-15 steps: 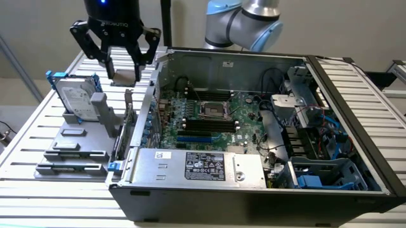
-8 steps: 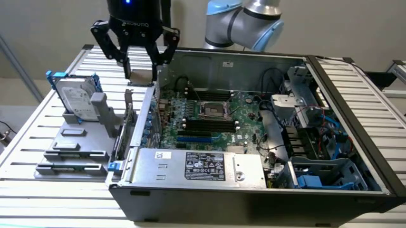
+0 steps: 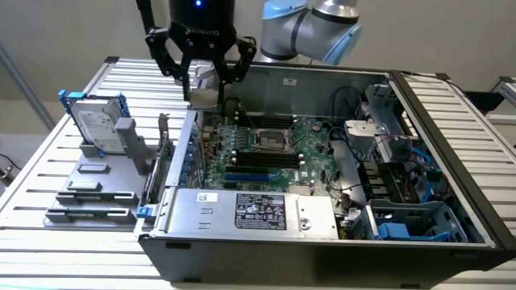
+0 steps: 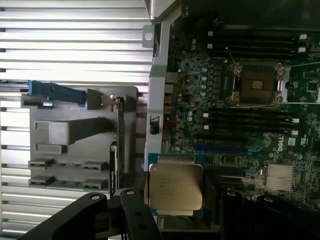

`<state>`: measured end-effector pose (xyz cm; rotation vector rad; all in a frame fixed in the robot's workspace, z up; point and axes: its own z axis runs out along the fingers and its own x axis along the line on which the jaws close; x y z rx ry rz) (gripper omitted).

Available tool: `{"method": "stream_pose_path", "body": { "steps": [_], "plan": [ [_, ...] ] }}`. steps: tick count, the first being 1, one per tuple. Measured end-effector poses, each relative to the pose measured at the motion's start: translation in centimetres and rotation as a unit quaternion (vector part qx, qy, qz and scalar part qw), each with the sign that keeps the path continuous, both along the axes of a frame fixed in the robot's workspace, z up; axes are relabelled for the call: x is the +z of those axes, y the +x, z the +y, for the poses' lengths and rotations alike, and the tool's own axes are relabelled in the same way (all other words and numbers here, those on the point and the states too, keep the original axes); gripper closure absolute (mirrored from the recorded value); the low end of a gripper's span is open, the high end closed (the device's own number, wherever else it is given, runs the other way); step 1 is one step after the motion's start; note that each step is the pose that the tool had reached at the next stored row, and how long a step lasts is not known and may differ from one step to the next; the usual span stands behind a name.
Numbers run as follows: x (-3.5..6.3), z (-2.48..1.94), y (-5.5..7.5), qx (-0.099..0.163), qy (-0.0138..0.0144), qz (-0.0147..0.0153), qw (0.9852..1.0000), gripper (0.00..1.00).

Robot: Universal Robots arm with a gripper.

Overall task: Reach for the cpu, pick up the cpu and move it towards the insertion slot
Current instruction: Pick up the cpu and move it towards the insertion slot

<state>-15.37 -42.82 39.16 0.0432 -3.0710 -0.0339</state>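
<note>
The cpu (image 3: 205,96) (held in the gripper (image 3: 203,90)) hangs above the case's wall, insertion slot (image 3: 274,141) to the exterior view's right

In the exterior view the black two-fingered gripper (image 3: 203,75) is cut off by the top edge, and its fingers cover much of the small square silvery-topped cpu (image 3: 205,95), leaving a pale patch. The print on the white label of the silver power supply box (image 3: 260,212) is too small to read. In the wrist view the black gripper link (image 4: 95,217) runs off the edge and hides one side of the cpu (image 4: 176,186).
</note>
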Motion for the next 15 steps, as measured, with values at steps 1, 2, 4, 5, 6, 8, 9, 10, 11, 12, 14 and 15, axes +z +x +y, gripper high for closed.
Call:
{"method": "stream_pose_path", "body": {
  "steps": [1,2,4,5,6,8,9,10,11,12,14,15],
  "plan": [
    [0.00,0.00,0.5,0.000,0.0001,0.0000,1.0000,0.46],
    [0.00,0.00,0.9,0.000,0.0002,0.0000,1.0000,0.46],
    [0.00,0.00,1.8,0.000,0.0002,0.0000,1.0000,0.46],
    [0.00,0.00,2.3,0.000,0.0003,0.0000,1.0000,0.46],
    [0.00,0.01,2.8,0.000,0.0003,0.0000,1.0000,0.46],
    [0.00,0.02,3.6,0.000,0.0003,0.0000,1.0000,0.46],
    [0.00,0.03,4.1,0.000,0.0003,0.0000,1.0000,0.46],
    [0.00,0.05,4.6,0.000,0.0003,0.0000,1.0000,0.46],
    [0.00,0.08,5.0,0.000,0.0003,0.0000,1.0000,0.46],
    [0.00,0.12,5.5,0.000,0.0003,0.0000,1.0000,0.46],
    [-0.01,0.31,6.4,0.000,0.0003,0.0000,1.0000,0.46],
    [-0.01,0.43,6.8,0.000,0.0003,0.0000,1.0000,0.46]
  ]
}}
